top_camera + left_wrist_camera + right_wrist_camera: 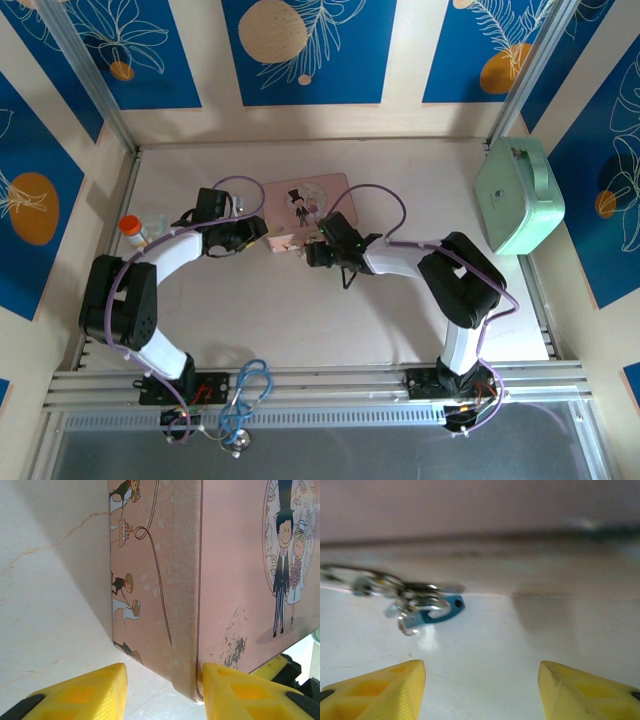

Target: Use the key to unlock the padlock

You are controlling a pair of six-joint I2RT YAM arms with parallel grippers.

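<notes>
The padlock (432,610), a small silvery lump with a blue part and a wire ring on it, lies blurred on the white table in front of the pink tin's wall. I cannot tell the key apart from the shiny bits beside it. My right gripper (480,692) stands open a short way before the padlock, which lies ahead and to the left of its jaws, with only bare table between the yellow fingers. The pink tin (305,205) with the cartoon couple sits mid-table. My left gripper (162,692) is open astride the tin's (160,580) near corner, its right finger against the lid and its left finger apart.
A mint green case (520,195) leans at the right wall. An orange-capped bottle (133,230) stands at the left beside the left arm. Blue cable loops (245,385) hang over the front rail. Metal frame posts border the table.
</notes>
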